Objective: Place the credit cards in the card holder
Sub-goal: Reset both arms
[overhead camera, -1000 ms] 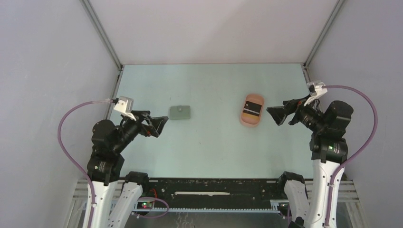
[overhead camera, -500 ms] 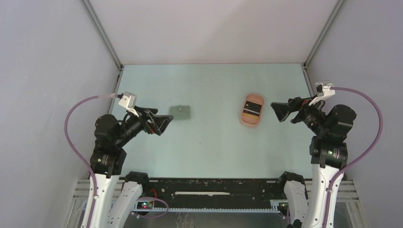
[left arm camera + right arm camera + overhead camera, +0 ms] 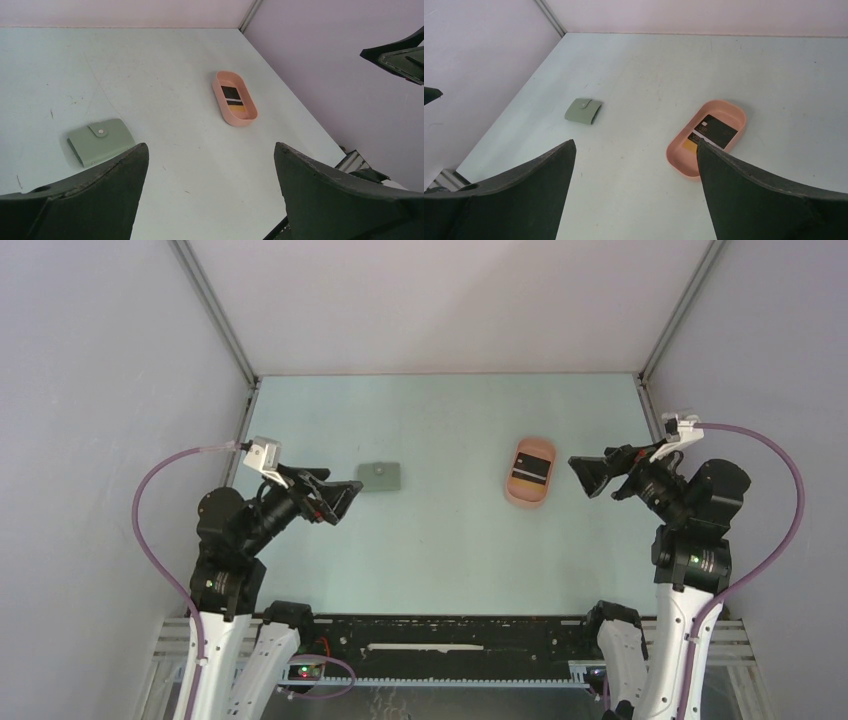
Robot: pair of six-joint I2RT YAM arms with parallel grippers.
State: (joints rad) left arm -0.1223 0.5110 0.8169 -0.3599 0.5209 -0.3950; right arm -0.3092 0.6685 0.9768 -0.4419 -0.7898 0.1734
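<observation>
The card holder [image 3: 379, 476], a flat grey-green wallet folded shut under a snap tab, lies just ahead of the left gripper [image 3: 343, 504], whose jaws stand wide apart on nothing. The credit cards [image 3: 531, 466] lie in a salmon-pink oval tray [image 3: 526, 498] just ahead of the right gripper [image 3: 581, 478], which is equally spread and empty. From above the cards show only a black face with a pale stripe and a yellow patch, while the right wrist view adds pale lettering, and the left wrist view the holder's round stud.
</observation>
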